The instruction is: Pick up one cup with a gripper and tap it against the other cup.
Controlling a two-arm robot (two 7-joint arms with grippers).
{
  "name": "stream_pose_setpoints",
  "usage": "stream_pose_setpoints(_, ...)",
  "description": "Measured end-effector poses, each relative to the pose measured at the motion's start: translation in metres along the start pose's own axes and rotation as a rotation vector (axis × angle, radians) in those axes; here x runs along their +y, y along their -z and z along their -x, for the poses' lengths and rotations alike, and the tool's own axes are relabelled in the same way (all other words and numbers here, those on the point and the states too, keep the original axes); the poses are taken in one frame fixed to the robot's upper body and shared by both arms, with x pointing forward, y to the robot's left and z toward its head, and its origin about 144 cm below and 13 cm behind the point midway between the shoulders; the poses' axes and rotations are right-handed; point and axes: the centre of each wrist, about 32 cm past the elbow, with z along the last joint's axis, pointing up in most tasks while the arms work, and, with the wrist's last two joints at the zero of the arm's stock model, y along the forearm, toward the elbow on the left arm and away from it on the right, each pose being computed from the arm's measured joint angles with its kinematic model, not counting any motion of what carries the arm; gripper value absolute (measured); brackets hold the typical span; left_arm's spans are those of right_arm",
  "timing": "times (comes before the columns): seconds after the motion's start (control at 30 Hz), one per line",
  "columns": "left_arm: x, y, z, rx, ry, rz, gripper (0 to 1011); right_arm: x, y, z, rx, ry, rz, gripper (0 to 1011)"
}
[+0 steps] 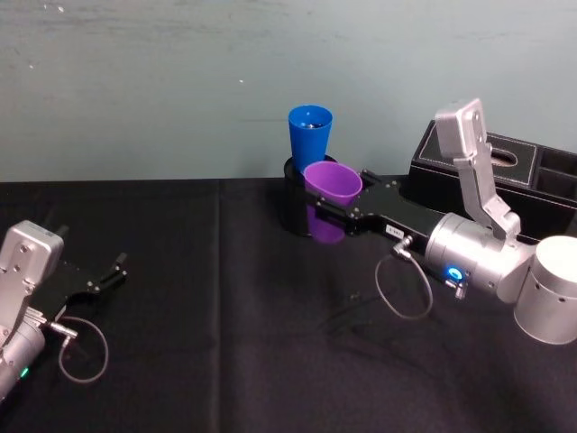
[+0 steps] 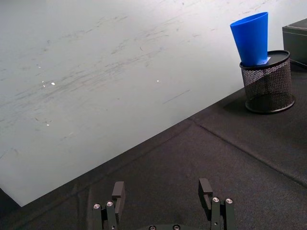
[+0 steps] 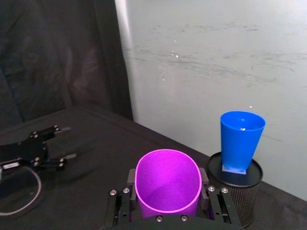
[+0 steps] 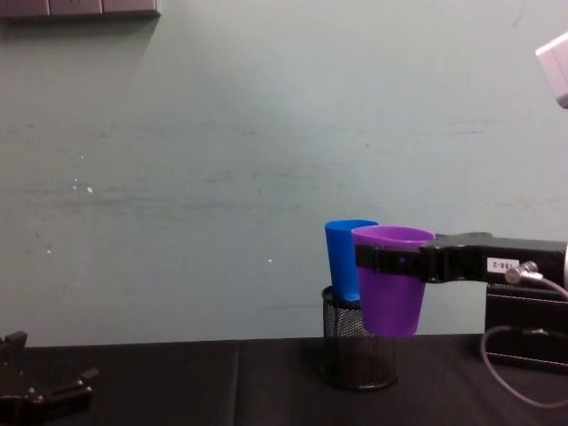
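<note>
The right tool (image 1: pixel 330 199) is clamped on the purple tumbler (image 1: pixel 333 184). Its two black fingers press the cup's wall from opposite sides just under the rim. In the right wrist view the tumbler (image 3: pixel 168 184) sits squarely between the fingers (image 3: pixel 120 203), mouth up and open toward the camera. From the chest, the tool (image 4: pixel 383 259) reaches in from the right and holds the tumbler (image 4: pixel 391 293) upright and clear of the table (image 4: pixel 177 382), with the cup's base hanging below the fingers.

The blue tumbler (image 1: pixel 310 135) is just beyond the tool's fingertips, farther from the robot. It stands mouth up on top of an upturned black mesh pen holder (image 4: pixel 357 355). In the chest view the purple rim overlaps the blue cup's (image 4: pixel 341 262) side. The right wrist view shows a gap between the purple cup and the blue one (image 3: pixel 241 139), so they appear close but apart. The mesh holder (image 3: pixel 239 194) sits just ahead of the tool and lower than the gripped cup.

A black box (image 1: pixel 505 171) rests on the table behind the right wrist.

The left tool (image 1: pixel 114 271) lies low over the table (image 1: pixel 225 316), well apart from both cups, with its fingers (image 2: pixel 118 191) spread and nothing between them. From its wrist view the blue tumbler (image 2: pixel 251 38) and the pen holder (image 2: pixel 267 84) are far ahead of it.
</note>
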Motion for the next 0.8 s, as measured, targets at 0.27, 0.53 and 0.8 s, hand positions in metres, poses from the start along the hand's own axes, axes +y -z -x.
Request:
stream_pose_setpoints(0.27, 0.000, 0.000, 0.000, 0.000, 0.000, 0.000, 1000, -0.011, 0.003, 0.005, 0.001, -0.023, -0.003, 715)
stream_pose_setpoints(0.53, 0.000, 0.000, 0.000, 0.000, 0.000, 0.000, 1000, -0.017, 0.002, 0.011, -0.006, -0.047, 0.009, 715)
stream_pose_setpoints(0.8, 0.000, 0.000, 0.000, 0.000, 0.000, 0.000, 1000, -0.017, -0.001, 0.013, -0.017, -0.055, 0.015, 715)
